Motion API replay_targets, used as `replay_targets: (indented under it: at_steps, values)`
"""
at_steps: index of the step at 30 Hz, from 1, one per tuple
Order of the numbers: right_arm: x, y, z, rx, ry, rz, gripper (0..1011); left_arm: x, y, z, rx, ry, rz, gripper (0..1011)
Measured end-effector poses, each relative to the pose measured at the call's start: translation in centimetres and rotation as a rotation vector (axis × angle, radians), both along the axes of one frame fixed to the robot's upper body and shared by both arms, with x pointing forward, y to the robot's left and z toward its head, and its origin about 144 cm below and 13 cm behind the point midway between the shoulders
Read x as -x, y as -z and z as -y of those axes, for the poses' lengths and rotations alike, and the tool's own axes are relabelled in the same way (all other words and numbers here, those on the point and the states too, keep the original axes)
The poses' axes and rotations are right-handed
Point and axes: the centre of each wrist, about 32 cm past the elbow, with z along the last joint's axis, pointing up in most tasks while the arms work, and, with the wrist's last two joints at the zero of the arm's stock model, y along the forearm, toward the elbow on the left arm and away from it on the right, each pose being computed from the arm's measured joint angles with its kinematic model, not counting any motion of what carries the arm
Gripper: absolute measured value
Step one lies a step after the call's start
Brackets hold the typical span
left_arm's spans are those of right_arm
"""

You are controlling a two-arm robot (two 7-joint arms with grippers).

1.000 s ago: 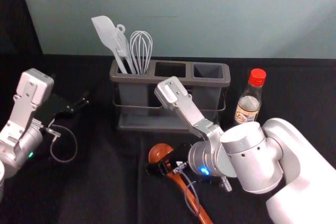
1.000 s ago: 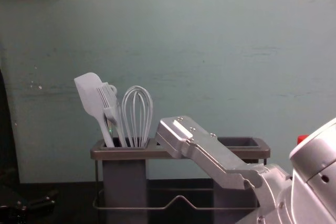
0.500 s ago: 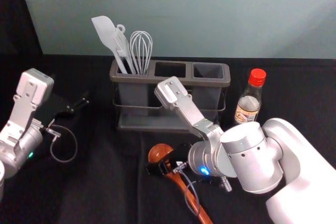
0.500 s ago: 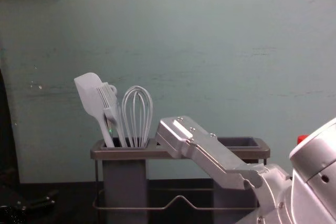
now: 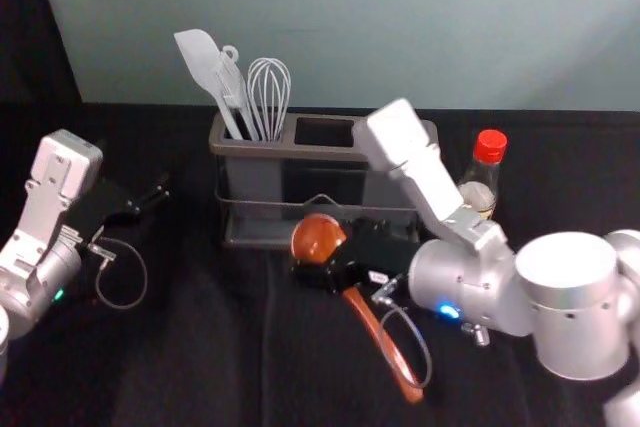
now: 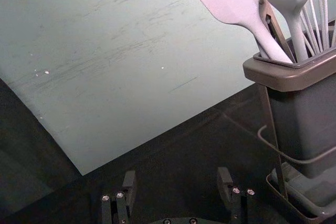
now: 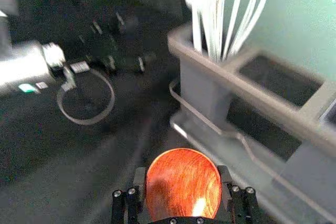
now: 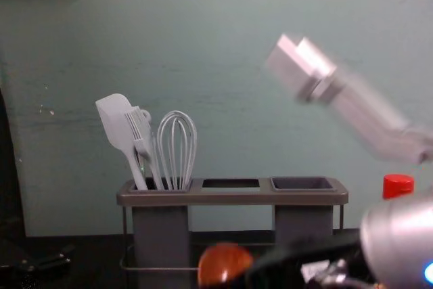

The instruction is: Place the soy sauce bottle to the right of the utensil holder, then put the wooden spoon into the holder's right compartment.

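Soy sauce bottle (image 5: 480, 190) upright on the desk (image 5: 180, 367), just to the right of the utensil holder (image 5: 300, 150); first placement looks done, and it stands out of the holder's way. Left compartment (image 8: 160, 231) taken by spatula (image 8: 116, 121), brush (image 8: 141, 130) and whisk (image 8: 177, 148), working ends up; right compartment (image 8: 303, 183) free, presumably kept for the wooden spoon (image 5: 318, 238). Spoon is in front of the holder, bowl (image 7: 182, 182) toward it, handle (image 5: 385, 342) slanting back and to the robot's right; seems lifted. Held by the bowl, which I take as deliberate: the handle's length stays free to enter first. It will need swinging upright and carrying right; risk of the tail catching the rim or nudging the bottle. Right gripper (image 7: 182, 178), before the holder: jaws fairly wide, closed on the spoon's bowl, touching nothing else that I can make out. Left gripper (image 6: 177, 178), parked off the holder's left side: jaws wide apart, nothing between them.
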Motion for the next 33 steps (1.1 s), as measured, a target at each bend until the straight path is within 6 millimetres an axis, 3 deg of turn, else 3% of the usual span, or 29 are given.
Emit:
replay_targets:
  at_steps: [10,18,24,33]
  values:
    - [2.2,-2.2,2.2,-0.139,0.000,0.238,836,0.0,0.0,0.0,0.000,0.000,0.000,1005]
    - [3.1,-3.9,2.7,-0.226,0.073,0.417,836,0.0,0.0,0.0,0.000,0.000,0.000,1005]
    - [2.4,-5.2,2.4,-0.257,0.127,0.521,836,0.0,0.0,0.0,0.000,0.000,0.000,1005]
    - [-0.2,-6.3,1.4,-0.255,0.193,0.594,836,0.0,0.0,0.0,0.000,0.000,0.000,1005]
